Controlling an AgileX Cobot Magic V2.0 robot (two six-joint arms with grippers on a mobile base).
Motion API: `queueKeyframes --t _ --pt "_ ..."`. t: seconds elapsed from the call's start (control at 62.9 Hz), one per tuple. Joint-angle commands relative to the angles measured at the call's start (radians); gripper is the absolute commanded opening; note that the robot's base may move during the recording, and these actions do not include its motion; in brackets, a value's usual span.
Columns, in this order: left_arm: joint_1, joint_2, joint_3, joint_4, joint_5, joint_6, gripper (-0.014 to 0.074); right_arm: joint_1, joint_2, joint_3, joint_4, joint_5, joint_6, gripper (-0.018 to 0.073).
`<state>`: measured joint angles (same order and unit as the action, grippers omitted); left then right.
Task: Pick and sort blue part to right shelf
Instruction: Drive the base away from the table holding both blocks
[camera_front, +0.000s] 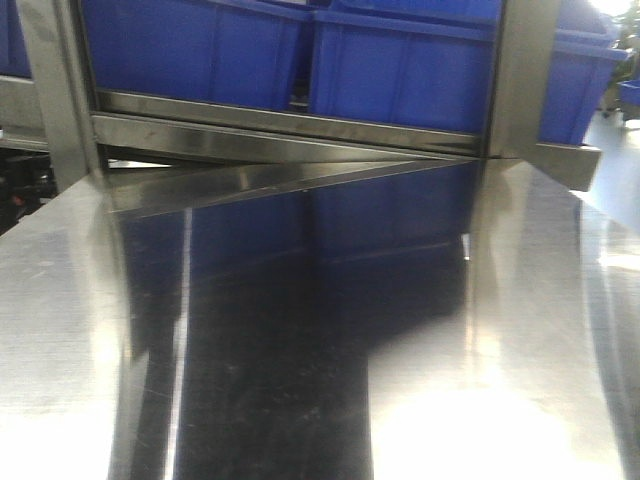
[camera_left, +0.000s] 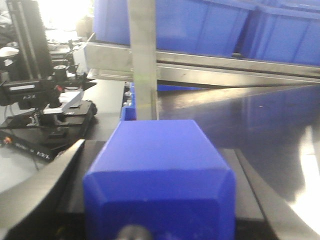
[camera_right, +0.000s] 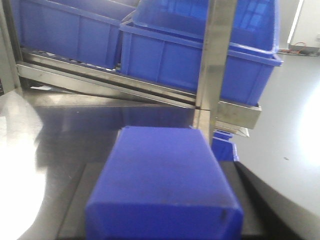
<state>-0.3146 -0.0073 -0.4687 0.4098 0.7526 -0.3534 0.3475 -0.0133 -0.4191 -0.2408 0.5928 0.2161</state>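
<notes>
We count two blue parts, one per wrist cam. The blue part (camera_left: 160, 175), a block w/ chamfered front edges, fills the foreground of the left wrist view. It sits btwn the two dark fingers (camera_left: 45, 185) of the left gripper (camera_left: 159, 146), in front of a steel post, w/ the rack beyond. The fingers stand wide, one each side, but the block hides where they'd meet its sides, so we can't tell if it's clamped. The second blue part (camera_right: 162, 185), plainer and box-like, sits the same way in the right gripper (camera_right: 162, 164), w/ a dark finger (camera_right: 257, 200) on each flank; the contact is hidden there too, so we can't tell. The front cam shows one steel table (camera_front: 520, 350) mirroring the blue above it, and a steel rack w/ two uprights (camera_front: 50, 90) and a sloped rail (camera_front: 290, 125). On the rack are two large blue bins (camera_front: 190, 45) side by side, the right-hand one passing behind the right upright. A blue sliver at the far left edge we can't identify. The right wrist cam adds an upper bin (camera_right: 200, 20) nested on the one behind the post. In the left wrist cam a small blue object (camera_left: 129, 107) sits by the post's foot. Black equipment (camera_left: 30, 90) off to the side carries white lettering, too blurred to read.
</notes>
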Motion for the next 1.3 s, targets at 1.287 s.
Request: queueKeyframes --t 1.287 --pt "-0.004 0.003 -0.028 0.019 -0.080 -0.009 0.0314 0.000 -0.017 -0.032 -0.026 -0.086 -0.011 0.0249"
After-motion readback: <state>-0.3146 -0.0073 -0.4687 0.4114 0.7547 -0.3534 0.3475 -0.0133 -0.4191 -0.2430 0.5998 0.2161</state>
